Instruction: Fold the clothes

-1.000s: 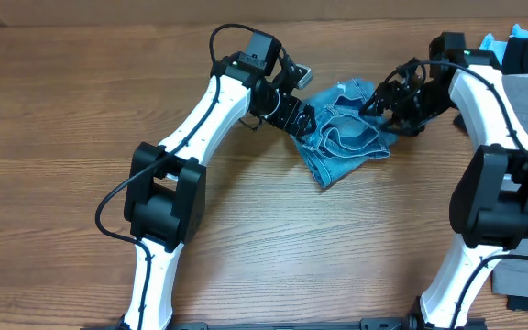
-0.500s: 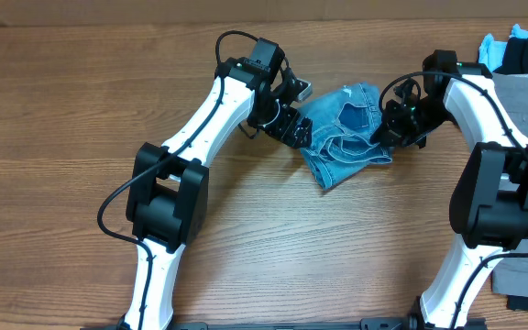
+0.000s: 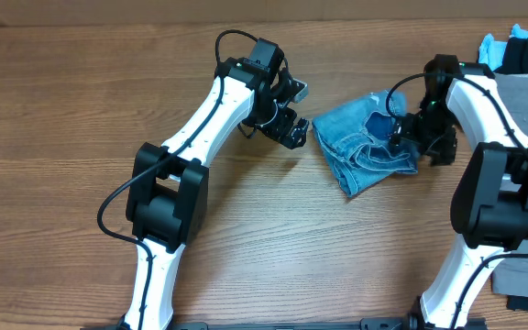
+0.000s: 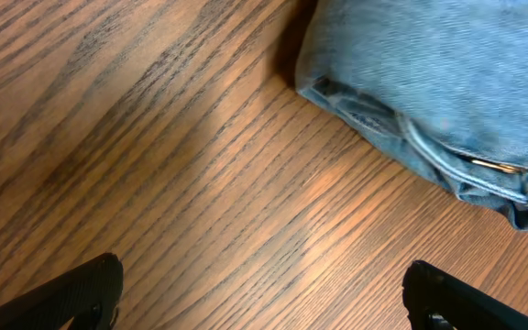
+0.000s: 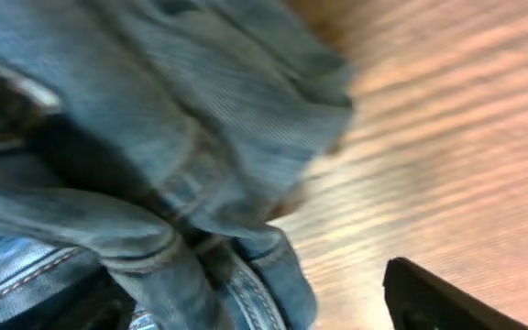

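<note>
Overhead, the jeans [image 3: 360,151] lie mid-table in a rumpled, roughly folded bundle. The left gripper [image 3: 287,131] hangs spread just beside them. The right gripper [image 3: 403,137] also looks spread, at their right edge. The grey trousers [image 3: 521,101], far right, seem not yet folded.

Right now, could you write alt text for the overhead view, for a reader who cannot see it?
A crumpled bundle of light-blue jeans lies on a wooden table. The left gripper hangs open just left of it, apart; the right gripper is at its right edge. Grey trousers lie at the far right.
</note>
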Controlling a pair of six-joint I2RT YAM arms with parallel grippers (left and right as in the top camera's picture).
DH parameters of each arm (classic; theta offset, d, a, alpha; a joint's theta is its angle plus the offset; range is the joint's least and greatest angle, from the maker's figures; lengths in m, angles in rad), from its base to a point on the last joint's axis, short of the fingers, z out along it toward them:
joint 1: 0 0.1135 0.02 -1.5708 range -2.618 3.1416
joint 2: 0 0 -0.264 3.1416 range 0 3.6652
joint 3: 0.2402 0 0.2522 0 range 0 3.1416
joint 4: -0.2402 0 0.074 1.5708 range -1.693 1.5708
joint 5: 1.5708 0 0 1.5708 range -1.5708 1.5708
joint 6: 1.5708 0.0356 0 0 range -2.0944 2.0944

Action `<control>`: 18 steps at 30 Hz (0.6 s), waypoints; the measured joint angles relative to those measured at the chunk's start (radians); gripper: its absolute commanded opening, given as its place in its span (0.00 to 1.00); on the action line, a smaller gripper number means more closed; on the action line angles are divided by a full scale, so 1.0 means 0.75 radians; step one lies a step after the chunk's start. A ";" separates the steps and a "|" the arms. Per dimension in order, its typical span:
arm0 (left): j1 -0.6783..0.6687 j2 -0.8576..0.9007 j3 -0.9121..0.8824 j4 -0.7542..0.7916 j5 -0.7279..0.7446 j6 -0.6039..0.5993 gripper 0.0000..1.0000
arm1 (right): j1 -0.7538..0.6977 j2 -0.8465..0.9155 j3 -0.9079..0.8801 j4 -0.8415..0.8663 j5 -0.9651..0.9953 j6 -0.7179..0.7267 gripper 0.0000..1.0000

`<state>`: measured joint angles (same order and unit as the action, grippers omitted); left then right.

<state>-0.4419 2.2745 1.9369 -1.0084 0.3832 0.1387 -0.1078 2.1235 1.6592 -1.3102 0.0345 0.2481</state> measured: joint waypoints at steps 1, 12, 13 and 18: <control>0.000 0.000 0.000 0.003 -0.003 0.000 1.00 | 0.000 0.000 0.003 -0.014 0.015 0.022 0.89; 0.007 0.000 0.000 0.008 -0.094 -0.008 1.00 | -0.004 -0.074 0.317 -0.141 -0.020 0.121 0.86; 0.008 0.000 0.000 0.009 -0.111 -0.012 1.00 | -0.004 -0.109 0.339 -0.127 -0.076 0.109 0.85; 0.026 0.000 0.000 0.025 -0.156 -0.021 1.00 | 0.003 -0.231 0.376 -0.075 -0.435 -0.031 0.37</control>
<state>-0.4221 2.2745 1.9369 -0.9894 0.2665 0.1226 -0.1059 1.9499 1.9415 -1.3666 -0.2920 0.2249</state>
